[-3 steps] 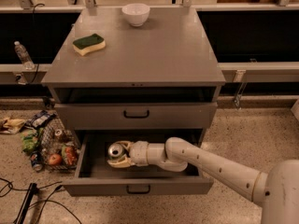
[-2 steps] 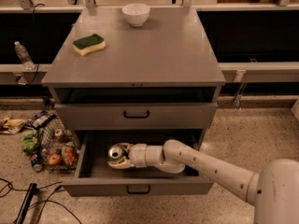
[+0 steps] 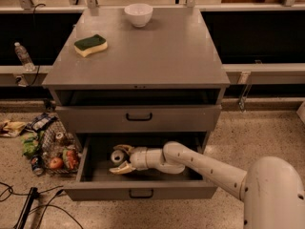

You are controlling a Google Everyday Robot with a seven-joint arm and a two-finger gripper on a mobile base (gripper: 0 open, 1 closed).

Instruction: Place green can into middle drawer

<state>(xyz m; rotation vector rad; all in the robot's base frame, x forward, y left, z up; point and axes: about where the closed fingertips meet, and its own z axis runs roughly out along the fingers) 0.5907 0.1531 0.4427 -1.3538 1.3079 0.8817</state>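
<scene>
The middle drawer is the lower of the grey cabinet's two drawers and it is pulled open. My gripper reaches into it from the right and sits over the left part of the drawer floor. Its pale fingers stand on either side of the green can, open around it. Only the can's silver top and a bit of its dark body show. The can is inside the drawer, low over the floor. I cannot tell whether it touches the floor.
The upper drawer with a black handle is shut. A sponge and a white bowl sit on the cabinet top. Floor clutter and cables lie to the left, with a water bottle behind.
My arm has slid slightly left, deeper into the drawer, and the fingers have opened, with the can still between them. Nothing else has moved.
</scene>
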